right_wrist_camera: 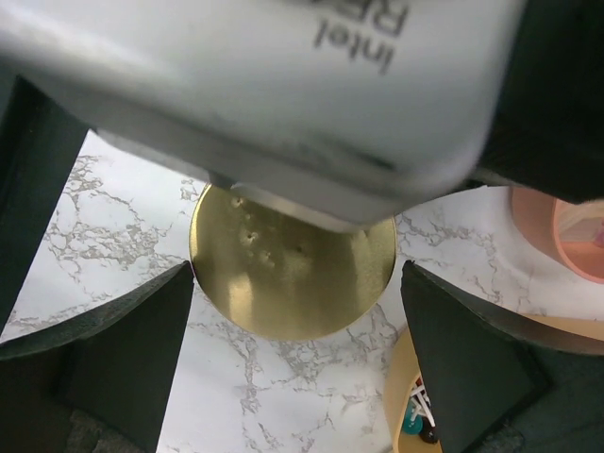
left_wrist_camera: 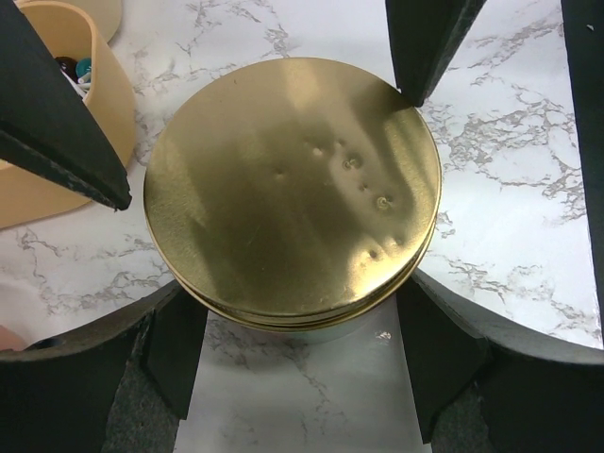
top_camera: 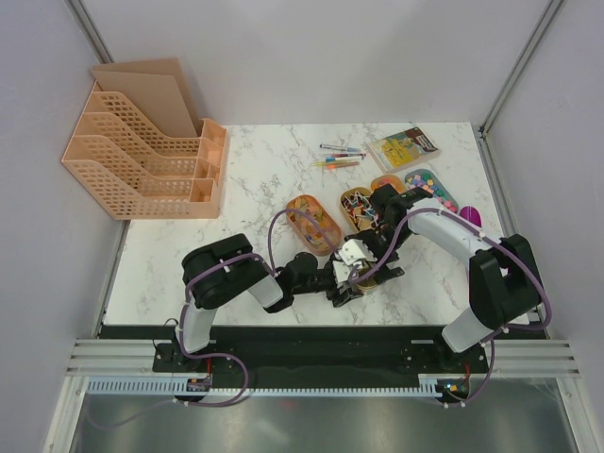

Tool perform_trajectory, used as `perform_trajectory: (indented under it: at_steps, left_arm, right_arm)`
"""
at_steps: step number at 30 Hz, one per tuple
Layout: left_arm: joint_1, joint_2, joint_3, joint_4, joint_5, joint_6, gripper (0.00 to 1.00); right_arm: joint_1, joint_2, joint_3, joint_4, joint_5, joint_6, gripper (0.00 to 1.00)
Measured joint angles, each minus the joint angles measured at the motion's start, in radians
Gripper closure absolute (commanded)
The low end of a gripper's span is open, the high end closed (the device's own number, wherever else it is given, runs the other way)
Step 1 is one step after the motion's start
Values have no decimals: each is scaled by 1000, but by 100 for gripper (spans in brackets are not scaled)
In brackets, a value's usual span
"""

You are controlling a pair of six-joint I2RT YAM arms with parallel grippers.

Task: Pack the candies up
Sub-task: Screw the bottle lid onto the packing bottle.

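So the candies (top_camera: 314, 225) are all sitting in four oval tubs (top_camera: 291, 215) mid-table, right behind where our arms meet. Left to right we've got yellow-orange ones, then dark, white and red, then an orange mix, then pastels. Just in front is a round gold tin (left_wrist_camera: 293, 189) with its lid on, so we can't see inside. Our left gripper (left_wrist_camera: 297, 288) is closed on the tin's near edge. Our right gripper (right_wrist_camera: 297, 274) hangs above it, open.
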Motion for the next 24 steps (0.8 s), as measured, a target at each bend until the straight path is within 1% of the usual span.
perform_trajectory:
  at_steps: [13, 16, 20, 24]
  left_arm:
    - [0, 0, 2, -3, -2, -1, 92]
    - [0, 0, 2, -3, -2, -2, 92]
    - [1, 0, 2, -4, -2, -8, 92]
    - [1, 0, 2, -4, -2, -8, 93]
  right_arm:
    - [23, 11, -10, 16, -12, 19, 2]
    - [26, 11, -14, 30, -18, 35, 9]
    - [26, 8, -21, 44, -20, 59, 22]
    - [26, -24, -55, 81, -22, 98, 29]
